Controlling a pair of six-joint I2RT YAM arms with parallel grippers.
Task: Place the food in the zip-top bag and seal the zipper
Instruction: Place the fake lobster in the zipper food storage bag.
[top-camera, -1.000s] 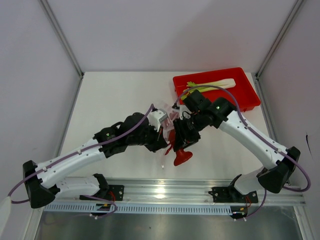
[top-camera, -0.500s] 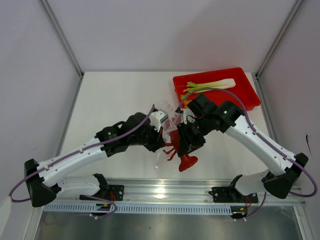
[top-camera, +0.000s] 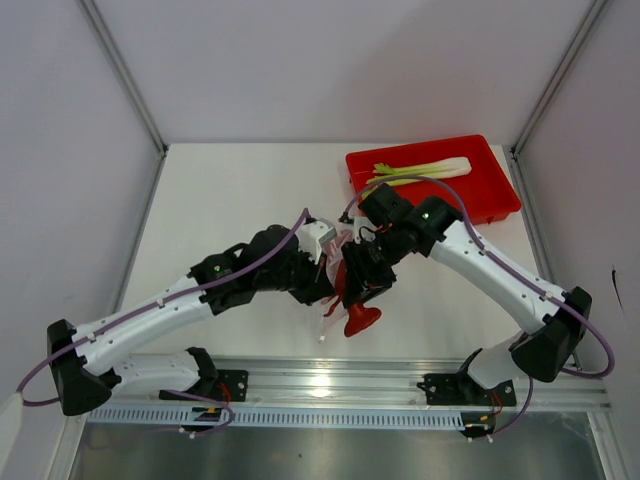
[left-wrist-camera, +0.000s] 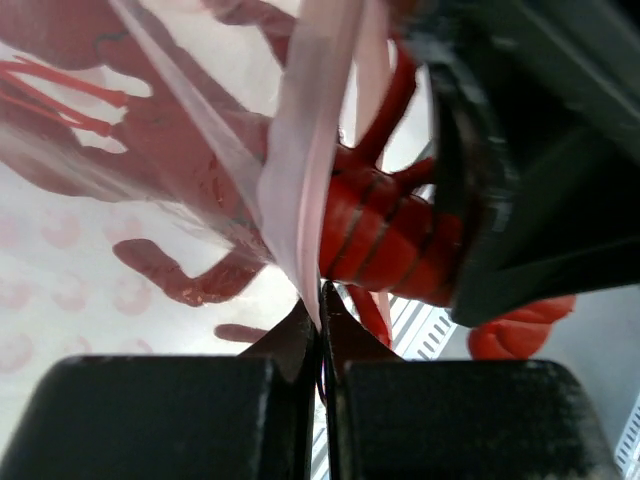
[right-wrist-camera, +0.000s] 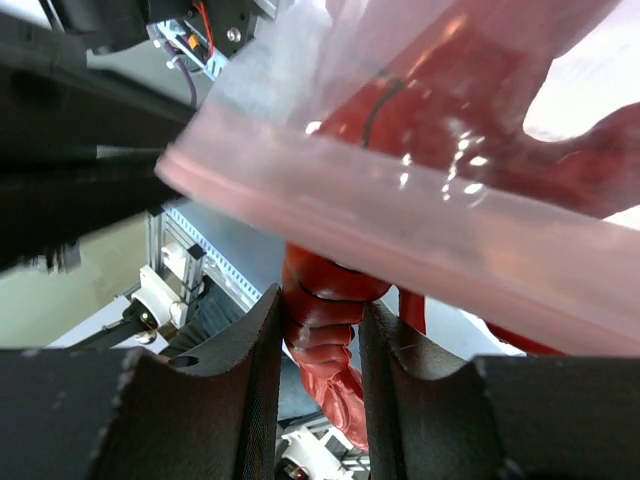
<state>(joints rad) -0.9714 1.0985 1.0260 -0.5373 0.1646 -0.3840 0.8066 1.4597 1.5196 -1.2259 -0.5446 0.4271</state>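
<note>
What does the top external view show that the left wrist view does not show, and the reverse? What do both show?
Only the top external view shows the red rectangular tray with the long pale-green-and-white leafy stalk lying in it. Only the left wrist view shows the left gripper pinched shut on the edge of the clear floppy plastic bag. Both show that bag and the dark red spiky piece partly inside it.

Clear glossy plastic zip-top bag (right-wrist-camera: 400, 230), ribbed shiny dark red spiky piece (right-wrist-camera: 325, 310), matt fingers (right-wrist-camera: 200, 420)
</note>
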